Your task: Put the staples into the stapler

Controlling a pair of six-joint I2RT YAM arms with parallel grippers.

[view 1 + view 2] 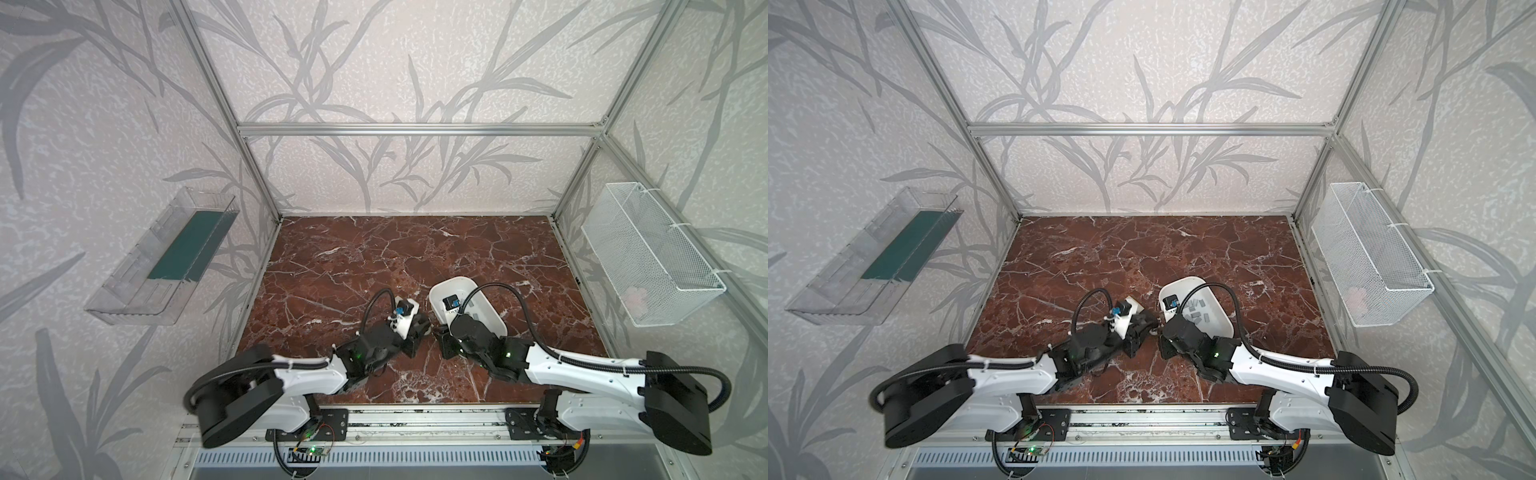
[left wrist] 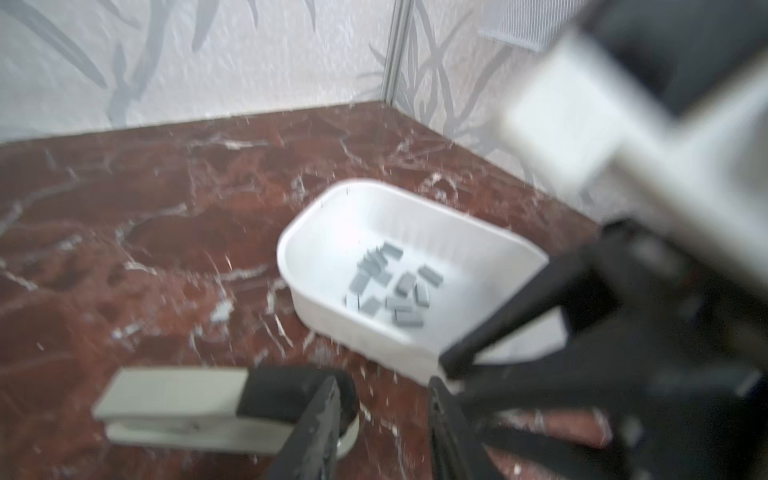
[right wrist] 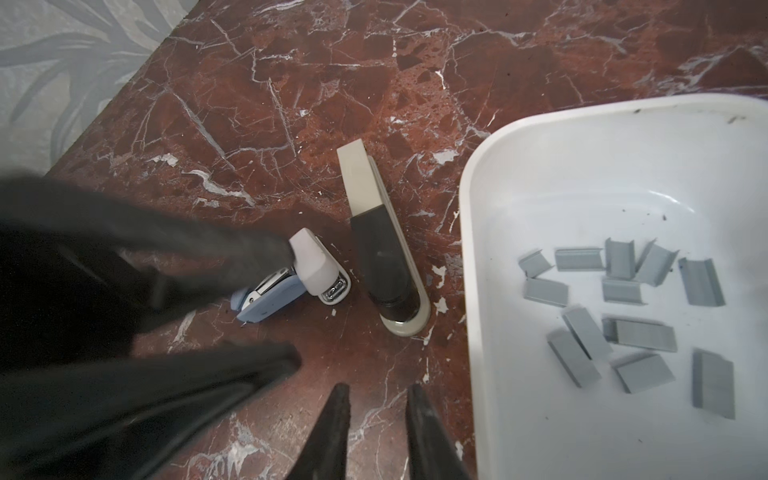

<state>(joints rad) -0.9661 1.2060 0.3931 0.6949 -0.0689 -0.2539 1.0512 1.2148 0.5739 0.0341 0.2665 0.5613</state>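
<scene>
Two staplers lie on the marble floor beside a white tray (image 3: 469,232). The small blue-and-white stapler (image 3: 291,282) lies at the tips of my left gripper's blurred black fingers (image 3: 208,249), but the fingers are well above it. The longer black-and-beige stapler (image 3: 382,249) lies flat between it and the tray, and shows in the left wrist view (image 2: 187,407). Several grey staples (image 3: 623,316) lie loose in the tray. My left gripper (image 2: 384,380) is open above the staplers. My right gripper (image 3: 379,388) is open and empty next to the tray. In both top views the arms mostly hide the staplers.
A clear plastic bin (image 1: 166,257) hangs on the left wall and a white wire basket (image 1: 648,249) on the right wall. The two grippers (image 1: 430,338) nearly meet tip to tip near the front middle. The tray's rim (image 1: 440,286) lies just behind the right wrist.
</scene>
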